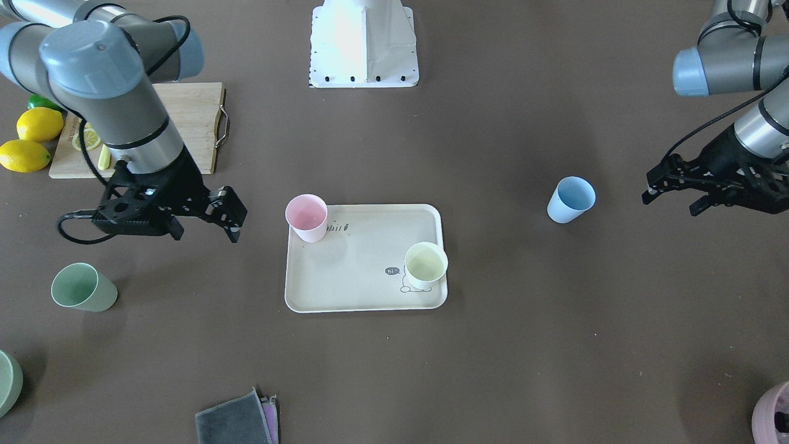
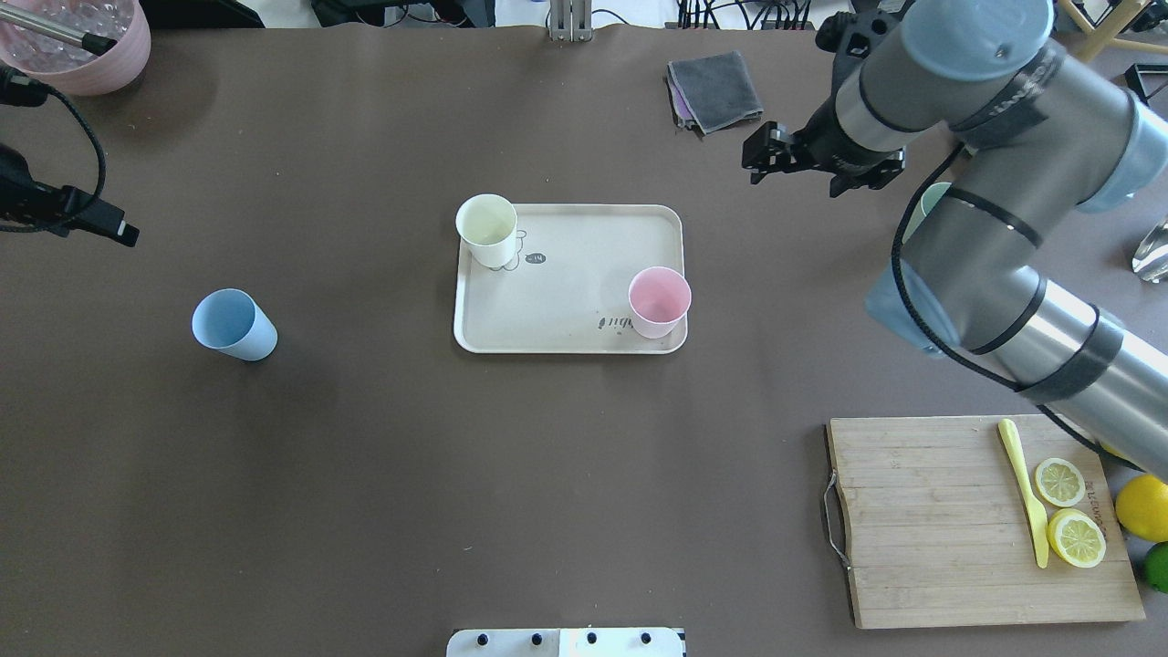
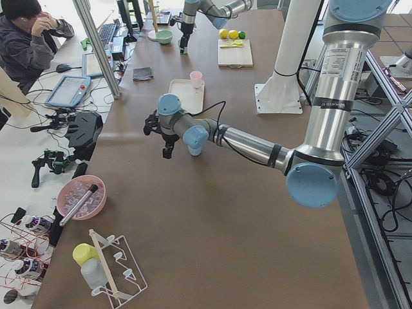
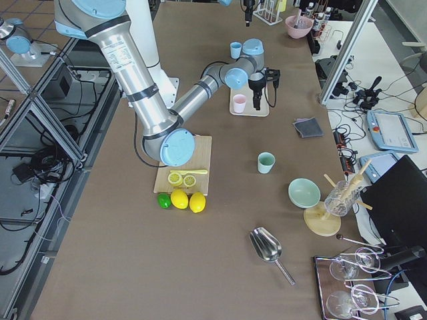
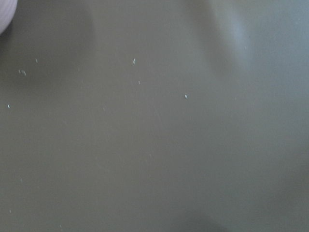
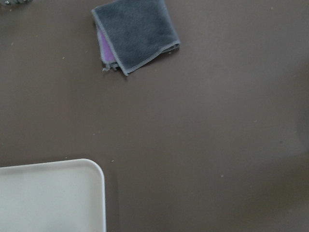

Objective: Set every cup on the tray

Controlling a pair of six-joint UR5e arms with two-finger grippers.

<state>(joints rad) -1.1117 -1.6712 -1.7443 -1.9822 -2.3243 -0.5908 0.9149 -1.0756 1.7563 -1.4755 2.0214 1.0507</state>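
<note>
Showing "hi~" in a small speech bubble, the tray holds the cream-yellow cup and the pink cup at opposite corners, its middle bare; the pink one hides part of the script. The blue cup and green cup stand on the table, well apart from the tray. The left gripper and right gripper hover with jaws spread, empty.

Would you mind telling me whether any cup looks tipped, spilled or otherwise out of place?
Nothing stands out. The pink cup and yellow cup stand upright near opposite corners of the tray. The blue cup and green cup stand upright on the table, not yet on the tray. Nothing is spilled.
</note>
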